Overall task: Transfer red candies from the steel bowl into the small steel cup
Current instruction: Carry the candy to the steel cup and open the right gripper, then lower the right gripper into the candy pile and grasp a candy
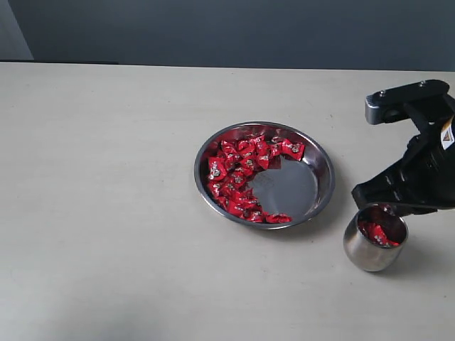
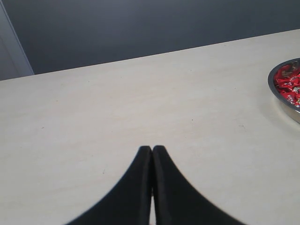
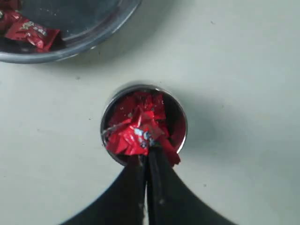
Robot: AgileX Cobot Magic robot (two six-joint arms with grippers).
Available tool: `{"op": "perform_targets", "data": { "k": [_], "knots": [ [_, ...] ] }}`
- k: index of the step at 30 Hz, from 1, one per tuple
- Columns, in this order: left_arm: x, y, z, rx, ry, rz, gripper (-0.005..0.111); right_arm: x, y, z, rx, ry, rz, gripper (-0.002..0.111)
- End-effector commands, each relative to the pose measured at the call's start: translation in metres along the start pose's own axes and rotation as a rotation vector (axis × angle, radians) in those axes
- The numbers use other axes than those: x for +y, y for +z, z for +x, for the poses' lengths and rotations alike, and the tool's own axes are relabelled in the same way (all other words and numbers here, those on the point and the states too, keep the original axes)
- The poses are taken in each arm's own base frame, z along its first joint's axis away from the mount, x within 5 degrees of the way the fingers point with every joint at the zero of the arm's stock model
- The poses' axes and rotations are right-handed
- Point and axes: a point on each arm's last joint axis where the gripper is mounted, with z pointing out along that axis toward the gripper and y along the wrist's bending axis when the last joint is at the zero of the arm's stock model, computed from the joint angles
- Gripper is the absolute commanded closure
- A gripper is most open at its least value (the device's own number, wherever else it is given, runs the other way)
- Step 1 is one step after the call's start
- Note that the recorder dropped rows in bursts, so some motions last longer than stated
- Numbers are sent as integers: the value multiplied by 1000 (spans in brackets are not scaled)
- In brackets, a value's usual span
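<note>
Steel bowl [image 1: 291,188] on bench [image 1: 106,177], red candies [image 1: 238,167] banked along its nine o'clock side. Small steel cup [image 1: 366,257] at bowl's four o'clock, holding more. Right end effector [image 3: 148,151] pressed together over cup; left end effector [image 2: 152,149] likewise together.

Left claw [image 2: 152,150] closed, fingers touching, right claw [image 3: 147,153] closed, pointing downward

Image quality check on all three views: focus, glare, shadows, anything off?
Exterior view: sharp, soft even light; the steel bowl has a dark reflection on its bare floor, and a faint shadow lies right of the small steel cup. Left wrist view: left pincer soft-edged, out of focus; table sharp. Right wrist view: right pincer blurred too; red candies show small glints.
</note>
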Motion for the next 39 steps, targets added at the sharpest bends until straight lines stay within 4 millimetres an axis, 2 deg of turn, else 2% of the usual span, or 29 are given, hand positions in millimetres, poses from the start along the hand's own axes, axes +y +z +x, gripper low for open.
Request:
{"op": "perform_targets", "data": {
  "k": [1, 13, 21, 28, 35, 39],
  "knots": [
    [0, 0, -1, -11, -2, 7, 106, -2, 4, 7, 16, 6, 15, 109],
    [0, 0, -1, -11, -2, 7, 106, -2, 4, 5, -8, 11, 11, 109],
    [0, 0, -1, -11, -2, 7, 106, -4, 4, 5, -9, 2, 35, 81],
    [0, 0, -1, -11, -2, 7, 106, -3, 4, -4, -98, -2, 25, 81],
    [0, 0, -1, -11, -2, 7, 106, 9, -7, -24, -276, -32, -112, 81],
    [0, 0, -1, -11, -2, 7, 106, 16, -6, -36, -294, -56, -167, 81]
  ]
}}
